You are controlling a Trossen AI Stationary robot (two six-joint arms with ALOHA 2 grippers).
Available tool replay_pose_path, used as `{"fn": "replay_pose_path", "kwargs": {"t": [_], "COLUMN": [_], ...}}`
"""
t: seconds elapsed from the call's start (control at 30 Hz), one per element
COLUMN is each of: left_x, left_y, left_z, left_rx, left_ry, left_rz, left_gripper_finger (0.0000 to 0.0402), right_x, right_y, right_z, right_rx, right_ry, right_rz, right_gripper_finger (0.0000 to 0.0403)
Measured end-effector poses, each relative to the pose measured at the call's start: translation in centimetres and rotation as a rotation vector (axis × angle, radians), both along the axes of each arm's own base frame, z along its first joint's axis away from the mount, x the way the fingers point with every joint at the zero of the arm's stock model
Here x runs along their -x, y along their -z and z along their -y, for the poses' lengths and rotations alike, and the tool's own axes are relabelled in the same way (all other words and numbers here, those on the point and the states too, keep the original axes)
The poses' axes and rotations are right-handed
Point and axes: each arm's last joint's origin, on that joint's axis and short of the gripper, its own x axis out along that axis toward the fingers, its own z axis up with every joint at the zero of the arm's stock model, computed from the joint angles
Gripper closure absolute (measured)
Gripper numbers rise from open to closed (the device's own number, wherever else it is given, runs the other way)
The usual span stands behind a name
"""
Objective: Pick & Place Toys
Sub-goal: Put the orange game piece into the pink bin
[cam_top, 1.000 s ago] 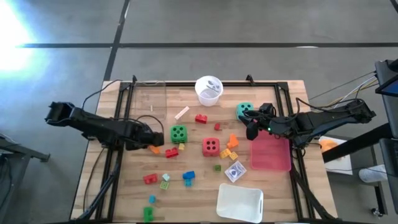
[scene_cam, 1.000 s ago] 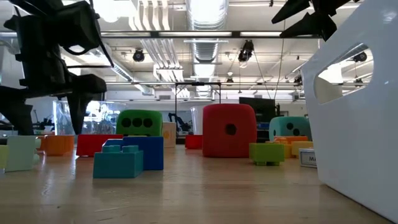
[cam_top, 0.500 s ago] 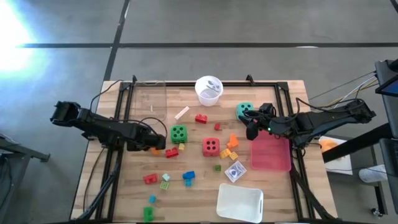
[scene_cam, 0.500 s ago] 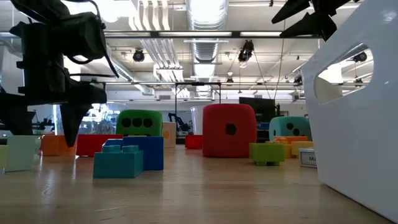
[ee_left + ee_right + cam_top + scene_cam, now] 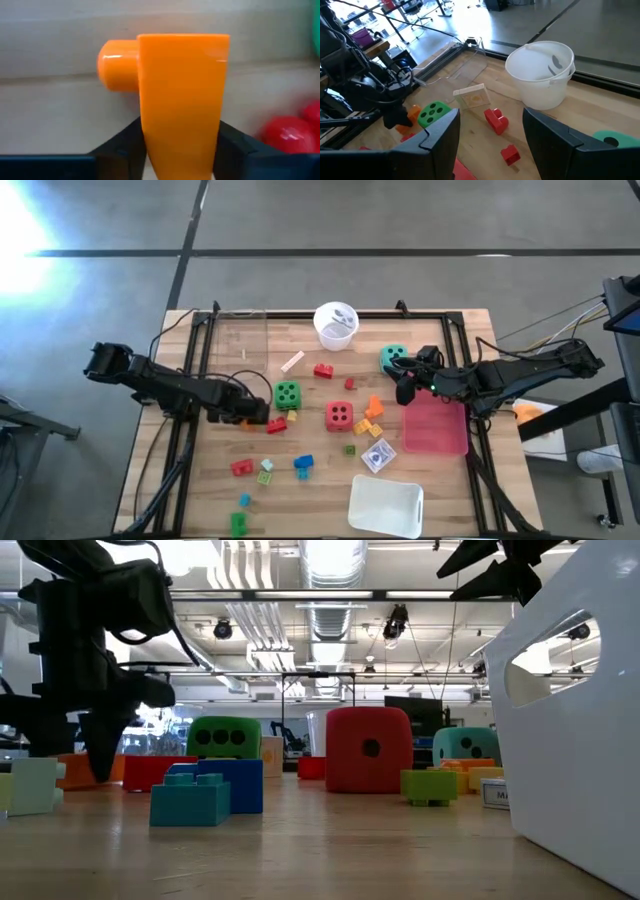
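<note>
I've got the left gripper (image 5: 250, 414) clamped on an orange brick (image 5: 182, 95) at table level; green die (image 5: 287, 394) and red brick (image 5: 276, 425) crowd it. Right gripper (image 5: 405, 392) parted, empty, beside teal die (image 5: 392, 357).

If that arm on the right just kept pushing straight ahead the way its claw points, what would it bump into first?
Probably the white cup standing roughly ahead of the open right gripper's fingers; the small red brick lies too low, though depth is hard to judge.
</note>
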Motion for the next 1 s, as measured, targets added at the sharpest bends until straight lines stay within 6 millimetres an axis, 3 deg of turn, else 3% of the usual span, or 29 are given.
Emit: {"fn": "replay_pose_path", "kwargs": {"t": [0.33, 0.57, 0.8, 1.0], "left_x": [0.4, -0.2, -1.3, -2.9], "left_y": [-0.8, -5.6, -11.6, -14.7], "left_z": [1.3, 1.7, 1.7, 1.2], "left_rx": [0.045, -0.028, -0.105, -0.161], "left_ry": [0.088, 0.210, 0.318, 0.364], "left_rz": [0.032, 0.285, 0.568, 0.674], "left_gripper_finger": [0.0252, 0.0252, 0.0252, 0.0252], "right_x": [-0.3, -1.3, -5.7, -11.2], "right_y": [-0.3, -0.5, -0.7, -2.5], "right_z": [-0.3, -0.6, -1.7, -2.4], "right_rx": [-0.069, -0.110, -0.143, -0.211], "right_ry": [-0.094, -0.107, -0.094, -0.099], "right_rz": [0.045, 0.107, 0.053, 0.064], "right_gripper_finger": [0.0194, 0.0194, 0.0194, 0.0194]}}
